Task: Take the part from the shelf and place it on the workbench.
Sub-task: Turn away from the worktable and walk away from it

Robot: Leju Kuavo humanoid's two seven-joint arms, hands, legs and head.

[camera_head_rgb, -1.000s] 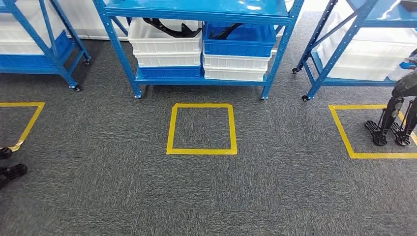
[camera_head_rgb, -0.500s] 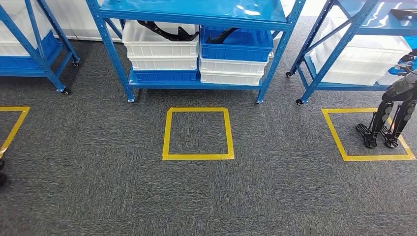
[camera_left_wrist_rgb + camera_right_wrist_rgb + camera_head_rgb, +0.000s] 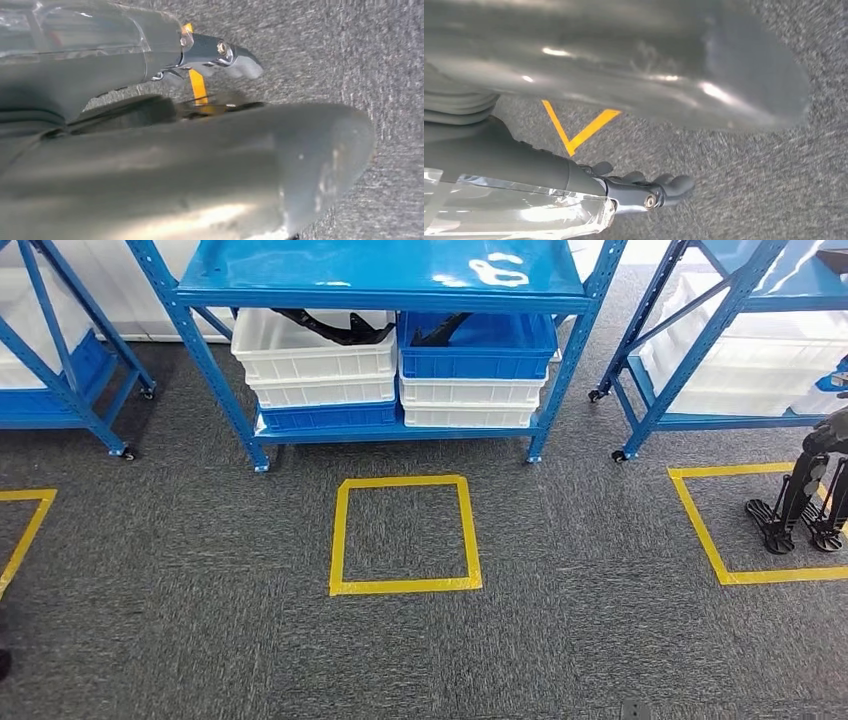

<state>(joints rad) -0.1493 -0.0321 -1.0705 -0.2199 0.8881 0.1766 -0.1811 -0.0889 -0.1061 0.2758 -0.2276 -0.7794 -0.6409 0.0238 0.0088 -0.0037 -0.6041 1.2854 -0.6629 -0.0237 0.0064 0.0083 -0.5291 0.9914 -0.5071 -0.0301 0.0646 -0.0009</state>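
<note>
A blue shelf (image 3: 400, 280) on plain feet stands on grey carpet (image 3: 560, 640), with a yellow taped square (image 3: 404, 536) on the floor just in front of it. On the shelf's lower level sit two stacks of bins side by side. The left stack has a white bin (image 3: 310, 352) on top, a second white one under it and a blue bin (image 3: 325, 416) at the bottom. The right stack has a blue bin (image 3: 478, 348) on top of two white ones. A dark part (image 3: 330, 322) lies in the top white bin, reaching over its rim; another dark part (image 3: 443, 328) lies in the top blue bin beside it. More blue shelves with white bins flank the middle shelf, and a second humanoid's legs (image 3: 805, 502) stand in a taped square to the right of it.

The left hand (image 3: 220, 55) hangs over the carpet, fingers open and holding nothing. The right hand (image 3: 644, 192) hangs likewise, fingers open, nothing in them.
</note>
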